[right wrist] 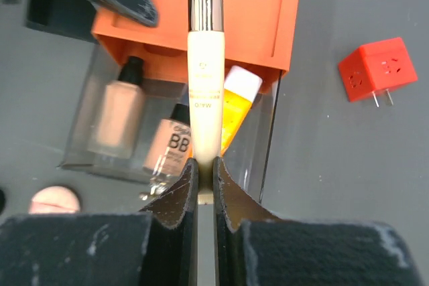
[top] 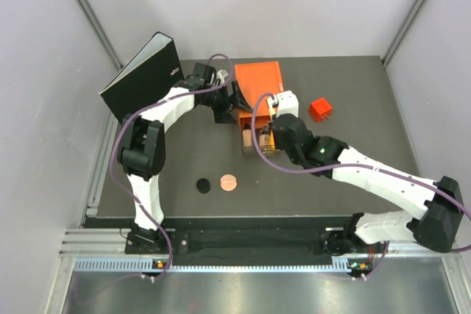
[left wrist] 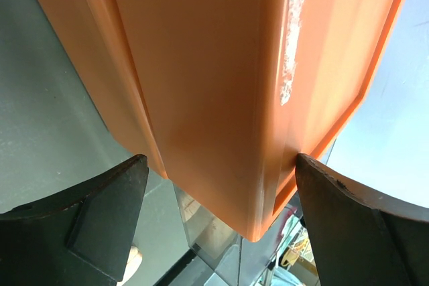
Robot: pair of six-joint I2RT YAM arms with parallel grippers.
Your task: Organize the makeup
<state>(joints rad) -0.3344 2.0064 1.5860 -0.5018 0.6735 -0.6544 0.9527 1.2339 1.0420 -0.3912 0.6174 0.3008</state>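
Slim beige tube (right wrist: 204, 72) pinched at its base in my right gripper (right wrist: 203, 172), jaws shut on it, long axis running straight out ahead. Directly below: clear tray (right wrist: 265, 145) with two tan bottles (right wrist: 115, 112) and the orange-yellow tube (right wrist: 234, 108), lying the same way. Left gripper (left wrist: 218, 199), jaws wide, straddles the orange box (left wrist: 221, 78). Two discs (top: 229, 182) sit apart on the desk (top: 353, 93).

The orange box (left wrist: 221, 85) ran past the left wrist view's edges; the tube's (right wrist: 204, 78) base was hidden, probably between the fingers.
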